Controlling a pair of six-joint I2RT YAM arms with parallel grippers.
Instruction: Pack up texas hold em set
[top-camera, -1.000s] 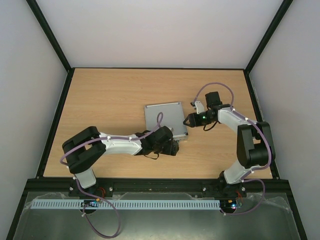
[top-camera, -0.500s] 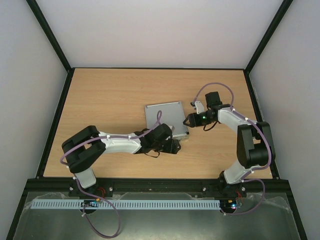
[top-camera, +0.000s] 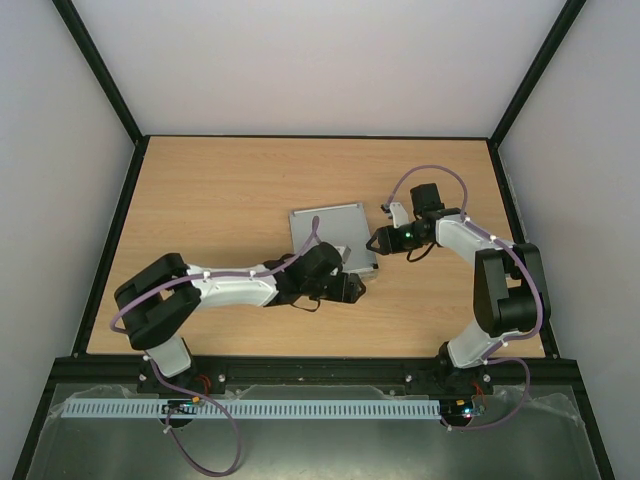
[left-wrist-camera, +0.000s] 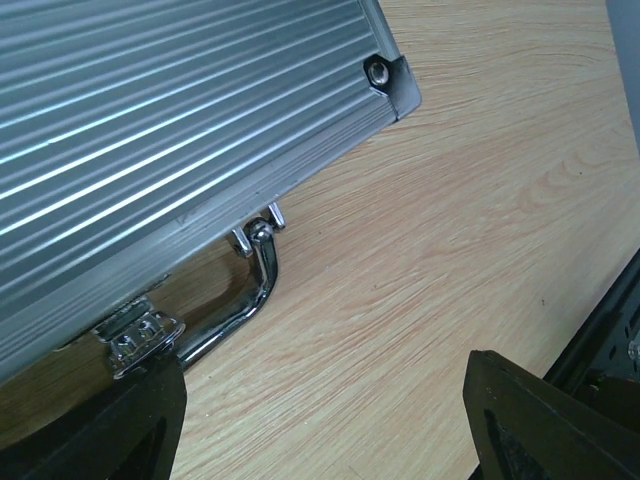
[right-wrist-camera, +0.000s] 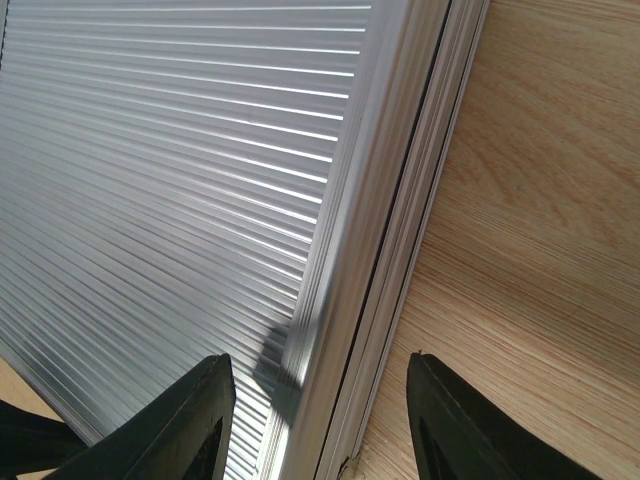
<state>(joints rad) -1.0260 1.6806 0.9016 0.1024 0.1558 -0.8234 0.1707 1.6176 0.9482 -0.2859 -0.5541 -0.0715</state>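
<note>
The silver ribbed aluminium case (top-camera: 330, 232) lies closed and flat on the wooden table. The left wrist view shows its lid (left-wrist-camera: 150, 130), chrome handle (left-wrist-camera: 240, 295) and a latch (left-wrist-camera: 135, 335) on the near edge. My left gripper (top-camera: 358, 290) is open just off that near edge, its fingers (left-wrist-camera: 545, 420) wide apart over bare wood. My right gripper (top-camera: 373, 242) is open, astride the case's right edge (right-wrist-camera: 385, 230), one finger over the lid and one over the table. Chips, dice and card box are out of view.
The table (top-camera: 220, 190) is walled by black frame rails at left, right and back. The right arm's purple cable (top-camera: 430, 172) loops behind its wrist. A white slotted rail (top-camera: 250, 408) runs along the front below the table edge.
My left gripper has moved slightly right and toward the near edge of the case, with the left elbow shifting left. The right arm and the case have not moved.
</note>
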